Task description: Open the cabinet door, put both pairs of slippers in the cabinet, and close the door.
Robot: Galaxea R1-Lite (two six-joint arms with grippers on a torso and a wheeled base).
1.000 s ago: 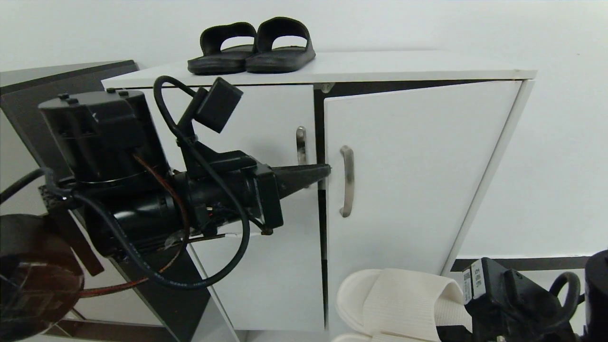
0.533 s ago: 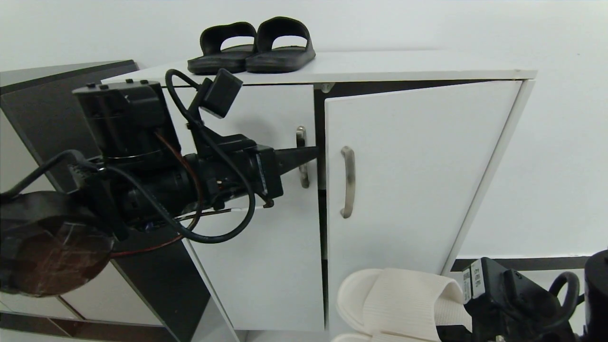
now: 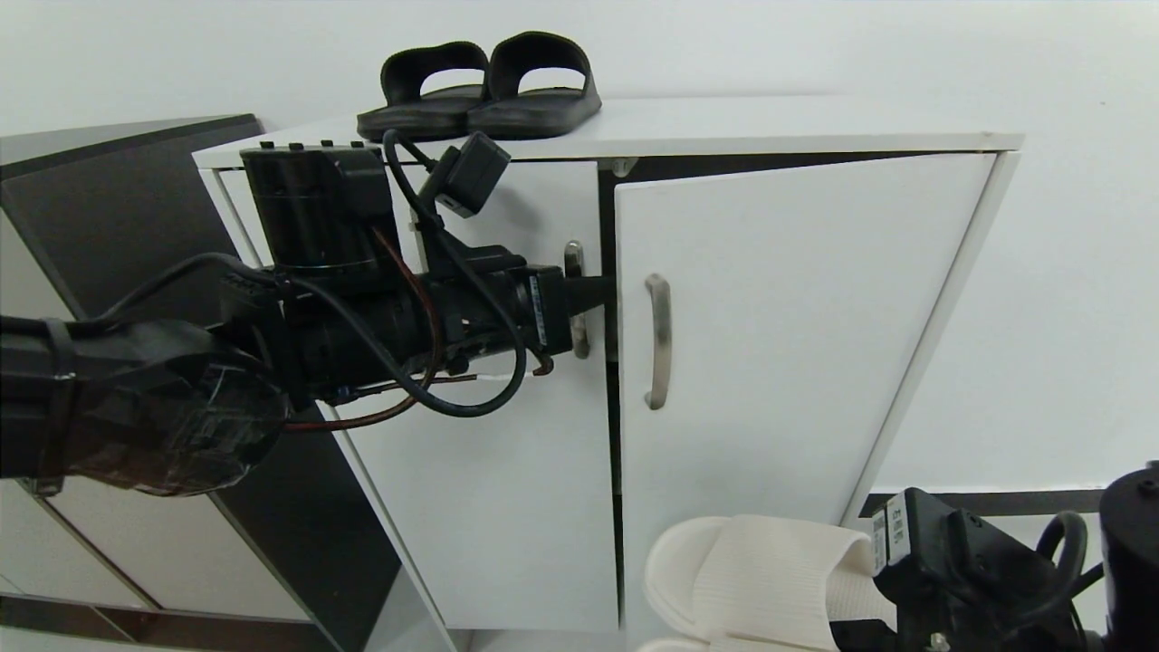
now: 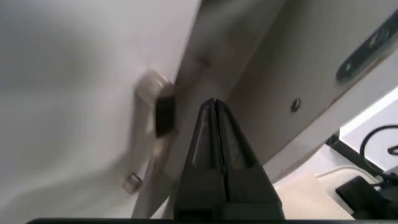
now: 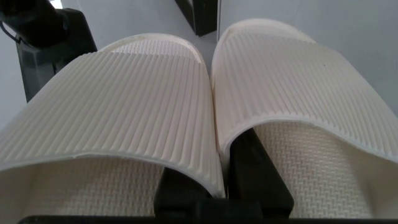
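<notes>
- Left tool, tips together, sat at the gap between two doors
- Right tool clamped two white slippers
- Two black slippers lay atop the cabinet

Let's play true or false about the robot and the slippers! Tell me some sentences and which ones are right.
1. The black slippers sit on top of the cabinet. True.
2. The white slippers are inside the cabinet. False: the right gripper holds them outside, low in front of the doors.
3. The left gripper is shut. True.
4. One cabinet door stands wide open. False: the right door is only slightly ajar.
</notes>
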